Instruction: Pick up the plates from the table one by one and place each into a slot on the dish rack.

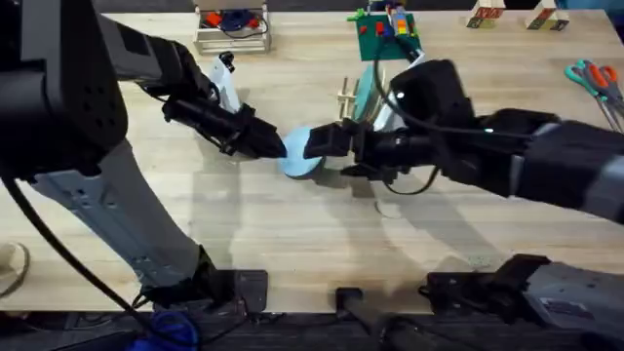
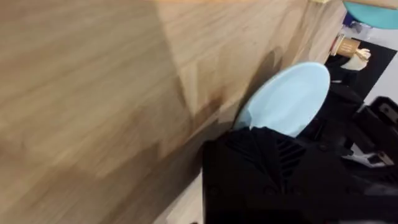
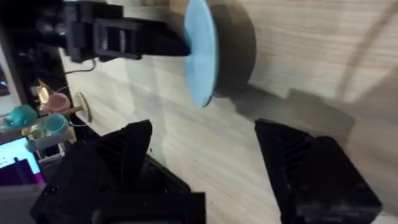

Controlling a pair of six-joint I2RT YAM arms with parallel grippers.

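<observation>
- Overhead: the left gripper (image 1: pixel 276 146) reaches in from ten o'clock and the right gripper (image 1: pixel 314 143) from three o'clock; they meet just above the middle of the table (image 1: pixel 292 234). Between their tips sits the pale blue plate (image 1: pixel 298 161), tilted up on edge. The dish rack (image 1: pixel 359 97) stands just beyond it at one o'clock, with a teal plate (image 1: pixel 365 93) upright in its pegs. Scissors (image 1: pixel 597 80) lie at the far three o'clock edge.
- Left wrist: the left gripper (image 2: pixel 273 134) is clenched on the pale blue plate's (image 2: pixel 289 99) rim, the plate standing up off the wood.
- Right wrist: the right gripper (image 3: pixel 205 162) is released, its fingers (image 3: pixel 305 168) spread wide and apart from the pale blue plate (image 3: pixel 200 53), which shows edge-on, pinched by the left gripper (image 3: pixel 177 45).
</observation>
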